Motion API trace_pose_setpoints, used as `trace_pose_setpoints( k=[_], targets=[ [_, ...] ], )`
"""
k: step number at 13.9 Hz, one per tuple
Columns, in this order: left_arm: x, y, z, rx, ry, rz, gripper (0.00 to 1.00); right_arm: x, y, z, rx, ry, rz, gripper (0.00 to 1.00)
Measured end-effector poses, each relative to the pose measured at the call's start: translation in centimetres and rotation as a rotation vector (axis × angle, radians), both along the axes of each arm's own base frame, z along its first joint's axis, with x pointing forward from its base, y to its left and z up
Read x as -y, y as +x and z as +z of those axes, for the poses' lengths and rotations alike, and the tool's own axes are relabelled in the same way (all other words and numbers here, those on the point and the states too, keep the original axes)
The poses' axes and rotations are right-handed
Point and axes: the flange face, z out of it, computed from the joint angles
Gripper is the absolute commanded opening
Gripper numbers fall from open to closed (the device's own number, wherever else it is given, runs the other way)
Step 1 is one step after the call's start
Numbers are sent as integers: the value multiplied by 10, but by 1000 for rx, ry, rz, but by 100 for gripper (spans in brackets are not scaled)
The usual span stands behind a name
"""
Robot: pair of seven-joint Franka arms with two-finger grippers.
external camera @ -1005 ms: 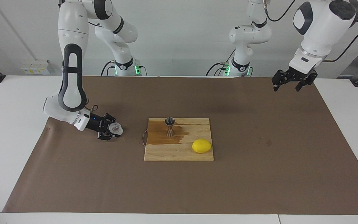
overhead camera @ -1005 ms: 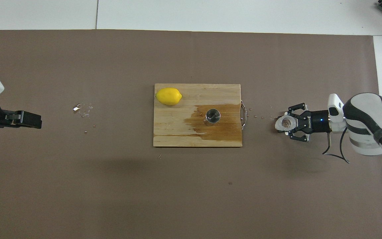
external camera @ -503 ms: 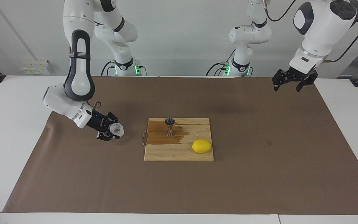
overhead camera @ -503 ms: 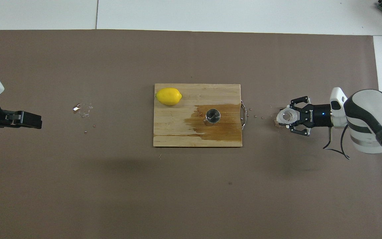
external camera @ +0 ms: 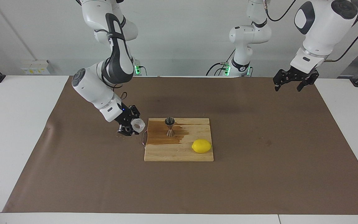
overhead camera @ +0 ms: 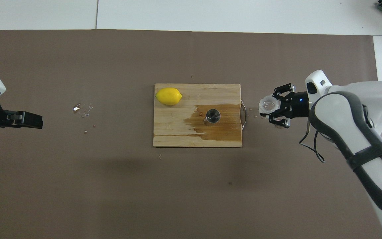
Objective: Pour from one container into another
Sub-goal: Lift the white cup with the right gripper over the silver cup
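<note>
Fingertips of the right gripper (external camera: pixel 132 126) stay clenched on the small, squat, translucent white round cup with a textured wall (external camera: pixel 138 125), which is held roughly upright with its mouth facing up. A second ago this cup sat low at centre-left of the facing view, well apart from the board; now it hangs just beside the edge of the pale wooden chopping board (external camera: pixel 179 152), left of centre, over the brown paper mat (external camera: pixel 259 171). In the overhead view the same cup (overhead camera: pixel 267 104) has slid from the right toward the board's metal handle (overhead camera: pixel 243 114).

Outward from there, the small shiny steel hourglass jigger (external camera: pixel 169 126) stands upright on the board inside a dark wet stain (external camera: pixel 157 135), unmoved, and the yellow lemon (external camera: pixel 201 146) lies at the board's lower right corner.

Judging by this, the carry toward the jigger is under way and the pour is not yet made; the cup must still come over the jigger's mouth.

At the upper right, the left gripper (external camera: pixel 293 81) waits with its jaws released, holding nothing.
</note>
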Motion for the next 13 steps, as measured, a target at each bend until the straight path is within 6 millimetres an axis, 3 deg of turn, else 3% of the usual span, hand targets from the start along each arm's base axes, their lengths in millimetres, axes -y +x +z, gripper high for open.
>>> trace_pose_setpoints(
  k=[3, 6, 13],
  targets=[
    [0, 4, 22, -5, -6, 2, 100, -51, -8, 11, -2, -108, 2, 16],
    [0, 19, 25, -16, -13, 3, 100, -80, -14, 20, 18, -206, -3, 16],
    [4, 19, 21, -39, -16, -3, 100, -110, -30, 33, 82, -397, 45, 17]
  ],
)
